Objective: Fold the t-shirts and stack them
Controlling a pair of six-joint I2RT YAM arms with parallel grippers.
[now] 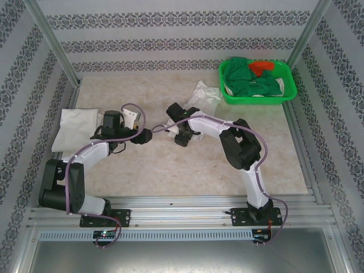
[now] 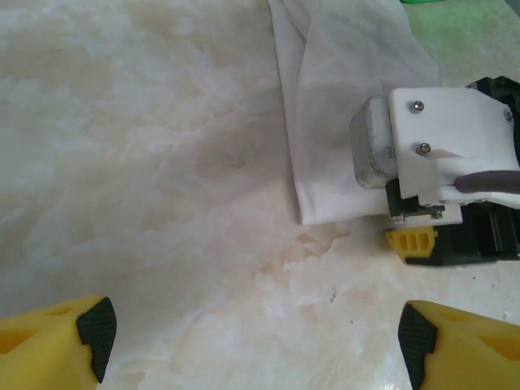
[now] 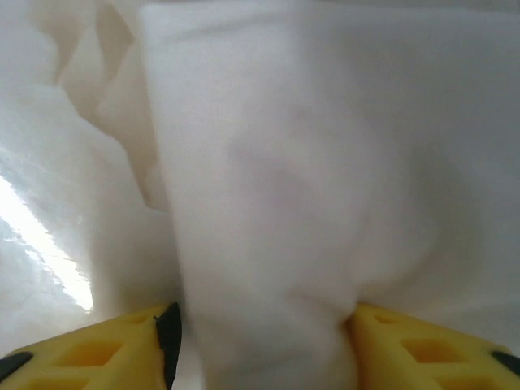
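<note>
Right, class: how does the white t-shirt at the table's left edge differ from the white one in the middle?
The left t-shirt lies flat and roughly squared; the middle t-shirt is crumpled. No gripper holds the left t-shirt; the middle t-shirt has cloth between the right gripper's jaws. Both look white and rest on the table.

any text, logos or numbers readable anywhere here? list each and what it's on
no readable text in any view.
soft white cotton t-shirt: plain cloth, no print showing.
folded white shirt: blank.
green plastic basket: no label visible.
white plastic wrist housing: unmarked.
</note>
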